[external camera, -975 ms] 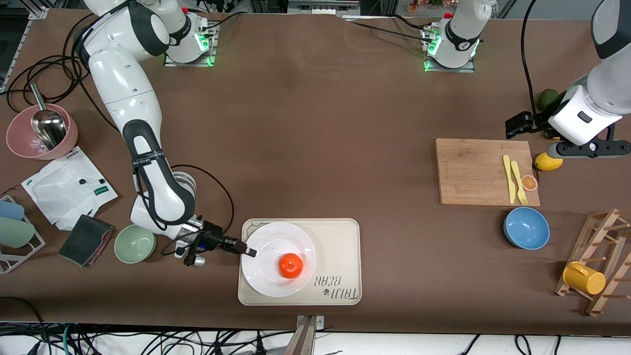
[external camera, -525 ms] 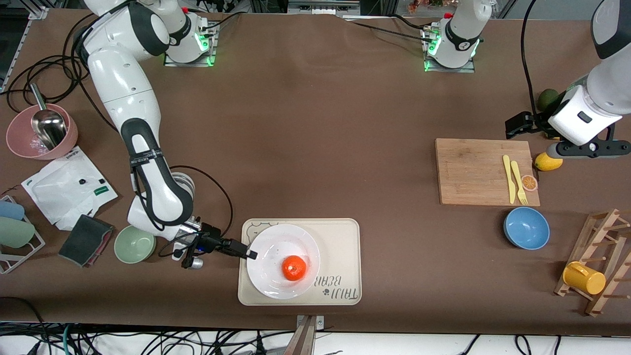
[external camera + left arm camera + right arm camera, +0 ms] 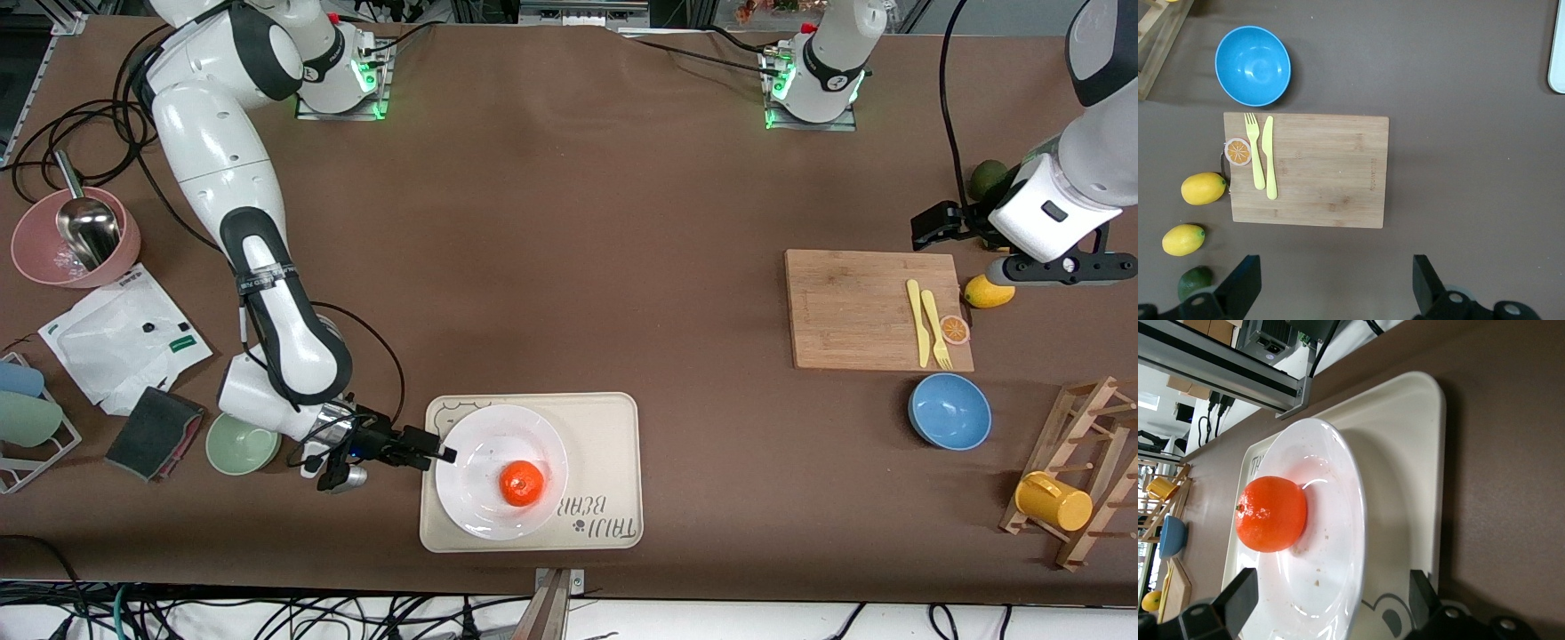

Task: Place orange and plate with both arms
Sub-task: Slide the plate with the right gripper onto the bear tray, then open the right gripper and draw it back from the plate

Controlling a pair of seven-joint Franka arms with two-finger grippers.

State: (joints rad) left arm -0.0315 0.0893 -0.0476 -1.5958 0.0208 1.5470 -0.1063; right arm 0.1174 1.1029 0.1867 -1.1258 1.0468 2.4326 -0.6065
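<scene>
The orange [image 3: 522, 483] sits on the white plate [image 3: 476, 511], a little off the plate's middle, toward the left arm's end of the desk. The plate rests on a beige tray [image 3: 609, 427] near the edge of the desk closest to the front camera. Because the plate dips in the middle, the round orange probably will not roll off.

The right hand [image 3: 442, 454] is low at the plate's rim, on the side toward the right arm's end of the desk. The orange is a bit away from this hand, with bare plate between them. In the right wrist view the two fingers [image 3: 1238, 593] stand wide apart, with the plate's rim and the orange [image 3: 1270, 513] between them, farther out. So this hand is spread and holds nothing. The plate and orange look to be put down already, which is probably why the hand is let go.

The left hand [image 3: 1336, 288] waits up in the air over the desk beside the cutting board [image 3: 867, 311], well apart from the plate. Its fingers are spread too, and it is empty.
</scene>
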